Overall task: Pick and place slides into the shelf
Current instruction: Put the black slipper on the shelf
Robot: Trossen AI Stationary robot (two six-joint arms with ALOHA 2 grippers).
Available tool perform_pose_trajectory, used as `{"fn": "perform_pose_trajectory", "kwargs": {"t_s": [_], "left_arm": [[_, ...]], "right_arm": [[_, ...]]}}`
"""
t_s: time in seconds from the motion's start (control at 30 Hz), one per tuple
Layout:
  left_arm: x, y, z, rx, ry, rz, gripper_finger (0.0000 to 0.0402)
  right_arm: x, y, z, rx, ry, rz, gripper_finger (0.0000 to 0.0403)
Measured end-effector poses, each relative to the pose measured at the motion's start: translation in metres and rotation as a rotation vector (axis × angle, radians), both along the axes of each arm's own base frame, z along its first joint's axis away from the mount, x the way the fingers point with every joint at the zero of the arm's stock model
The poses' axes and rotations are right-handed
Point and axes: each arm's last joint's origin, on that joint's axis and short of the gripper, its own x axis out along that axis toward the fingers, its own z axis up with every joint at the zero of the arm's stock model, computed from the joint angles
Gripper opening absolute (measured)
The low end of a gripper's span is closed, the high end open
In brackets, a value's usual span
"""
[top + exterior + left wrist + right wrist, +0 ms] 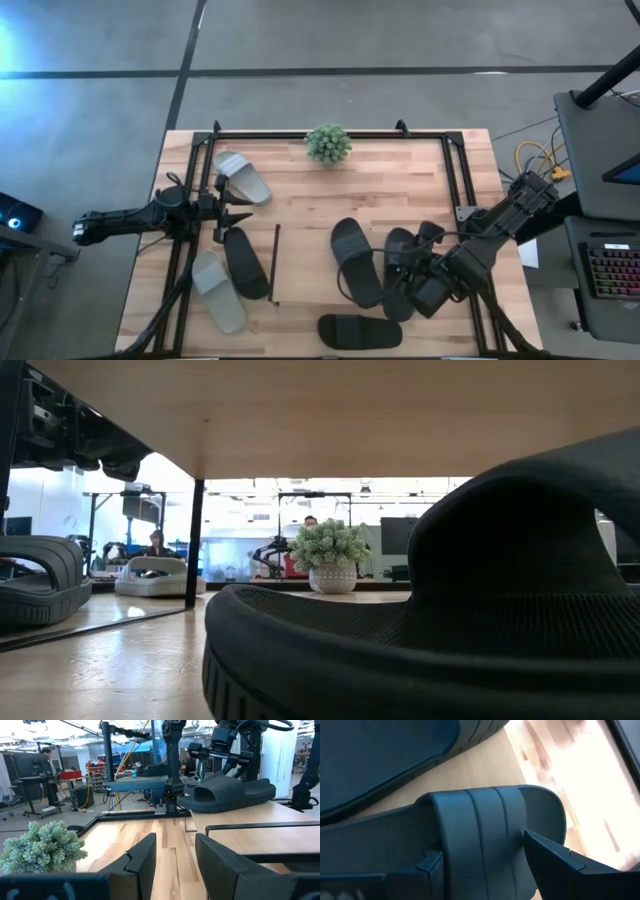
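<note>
Nearest the low camera you have a black rubber slide with a wide strap point(430, 630) filling the right and lower part of the frame under the light wood board of the shelf point(330, 415), but the table behind it can be seen to its left. From above, that same slide point(360, 329) lies alone at the near edge of the table. Just beyond it, your right gripper point(405, 278) is down on a black slide point(402, 270), its dark fingers point(555, 855) spread to either side of the ribbed strap point(485, 830); you cannot tell whether they press on it. Another black slide point(355, 260) lies close alongside, crowding the grasp. Over on the left, a light grey slide point(217, 290) and a black slide point(245, 262) lie side by side, with a thin dark rail point(275, 262) beside them. Your left gripper point(232, 210) hovers just past these, fingers point(142, 860) parted and holding nothing. A second light grey slide point(242, 177) lies behind it. Farthest back, a small green potted plant point(328, 143) stands at the far edge, inside the black tube frame point(300, 134).
</note>
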Motion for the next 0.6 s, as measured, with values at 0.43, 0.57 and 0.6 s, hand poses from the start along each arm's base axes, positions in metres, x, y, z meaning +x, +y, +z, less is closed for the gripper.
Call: {"fn": "perform_pose_trajectory", "kwargs": {"t_s": [0.43,0.57,0.6], "left_arm": [[0.000,0.000,0.000,0.000,0.000,0.000,0.0123],[0.000,0.000,0.000,0.000,0.001,0.000,0.0123],[0.000,0.000,0.000,0.000,0.001,0.000,0.0123]], "right_arm": [[-0.011,-0.004,0.009,0.051,0.015,0.002,0.0217],[-0.015,-0.007,0.016,0.067,-0.008,0.005,0.0217],[-0.017,-0.008,0.017,0.070,-0.014,0.008,0.0217]]}}
